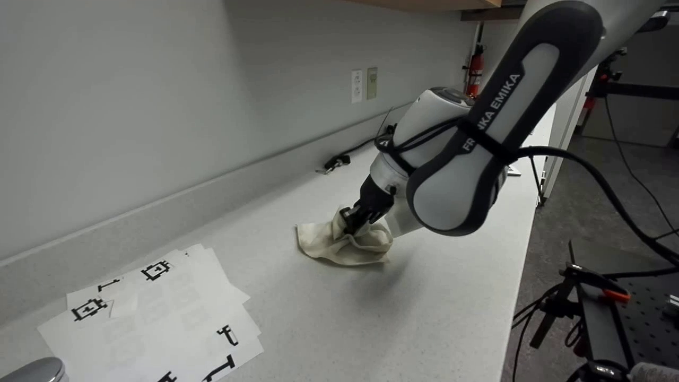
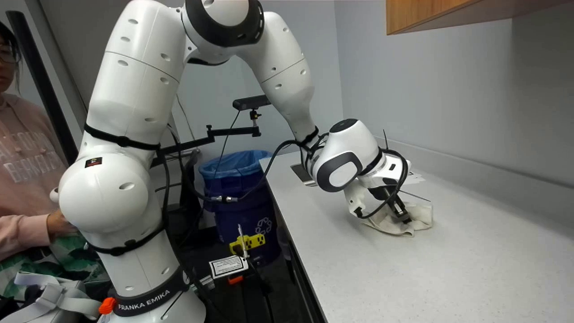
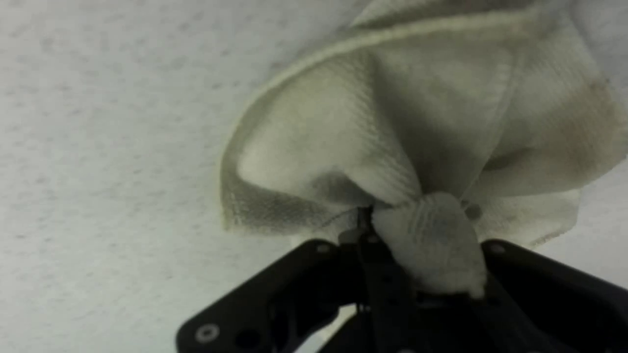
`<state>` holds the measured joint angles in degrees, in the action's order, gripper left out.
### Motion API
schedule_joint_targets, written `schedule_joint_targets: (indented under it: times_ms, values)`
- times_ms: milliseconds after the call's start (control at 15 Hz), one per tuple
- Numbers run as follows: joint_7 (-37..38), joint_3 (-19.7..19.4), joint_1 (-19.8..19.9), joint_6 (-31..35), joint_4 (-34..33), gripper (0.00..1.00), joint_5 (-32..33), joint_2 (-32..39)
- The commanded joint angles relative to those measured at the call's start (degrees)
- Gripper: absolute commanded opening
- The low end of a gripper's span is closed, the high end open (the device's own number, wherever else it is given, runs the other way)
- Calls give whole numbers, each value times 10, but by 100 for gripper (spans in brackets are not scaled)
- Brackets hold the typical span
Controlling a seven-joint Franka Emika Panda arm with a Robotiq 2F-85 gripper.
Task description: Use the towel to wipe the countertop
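Observation:
A cream, crumpled towel (image 1: 323,245) lies on the white speckled countertop (image 1: 329,323), and it also shows in an exterior view (image 2: 421,217). My black gripper (image 1: 351,220) points down at a slant and is shut on the towel; it also shows in an exterior view (image 2: 402,215). In the wrist view, a bunched fold of the towel sticks up between the fingers (image 3: 409,225). The rest of the towel (image 3: 314,132) spreads in folds over the countertop (image 3: 98,196), with a brownish stain at the right. The fingertips are partly hidden by the cloth.
Overlapping white papers (image 1: 159,318) with black marks lie on the countertop. A rounded metal object (image 1: 40,371) stands at the corner. A black cable with a metal end (image 1: 337,162) lies by the wall (image 1: 132,106). A wooden cabinet (image 2: 430,15) hangs above. A person (image 2: 27,170) sits behind the arm.

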<state>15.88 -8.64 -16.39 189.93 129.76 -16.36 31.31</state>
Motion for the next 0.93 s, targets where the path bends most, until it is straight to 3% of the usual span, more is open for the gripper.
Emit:
schedule_joint_targets:
  times_ms: [0, 467, 867]
  values:
    - [-6, -24, 35, 14, 38, 3, -10, -2]
    - [0, -57, 85, 41, 95, 3, -35, -27]
    - [-4, -42, 77, 33, 93, 3, -40, -26]
